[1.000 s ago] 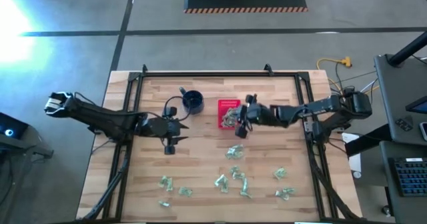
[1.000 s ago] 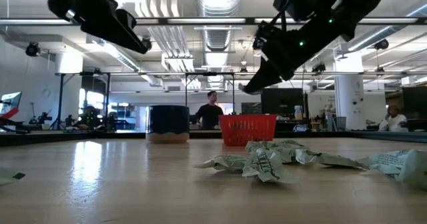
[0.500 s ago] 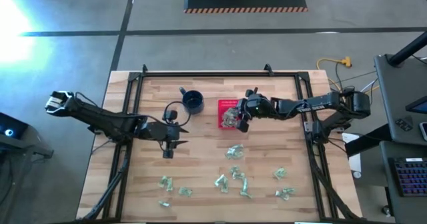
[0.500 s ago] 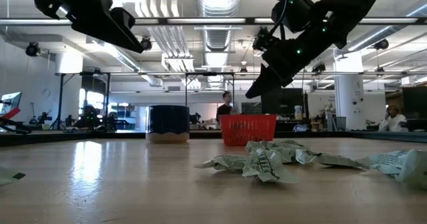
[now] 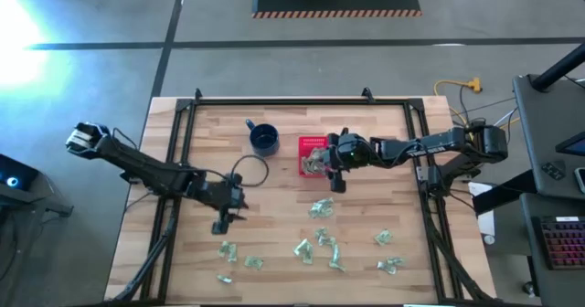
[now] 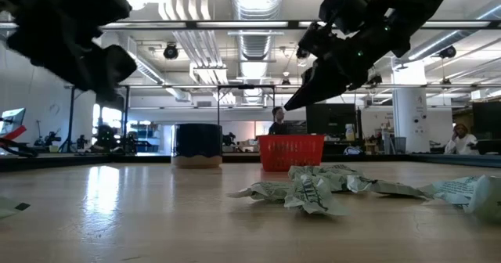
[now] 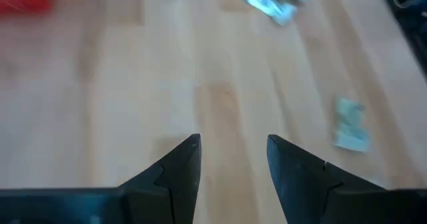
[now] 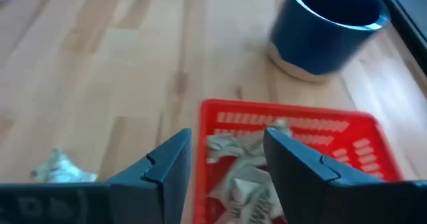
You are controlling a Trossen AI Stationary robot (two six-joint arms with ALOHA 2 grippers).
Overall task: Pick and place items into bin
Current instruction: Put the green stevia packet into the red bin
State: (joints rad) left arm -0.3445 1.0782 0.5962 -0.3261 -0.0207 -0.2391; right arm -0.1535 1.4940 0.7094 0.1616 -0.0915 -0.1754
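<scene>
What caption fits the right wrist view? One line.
Open right gripper above the red bin holding wrappers, mug beyond.

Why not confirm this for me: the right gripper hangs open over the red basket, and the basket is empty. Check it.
One thing is wrong: the red basket is not empty. The right wrist view shows crumpled wrappers lying inside it. The right gripper does hang open over it.

We see a bright red bin with perforated sides, a dark blue mug, pale green wrappers, and a light wood bench.
</scene>
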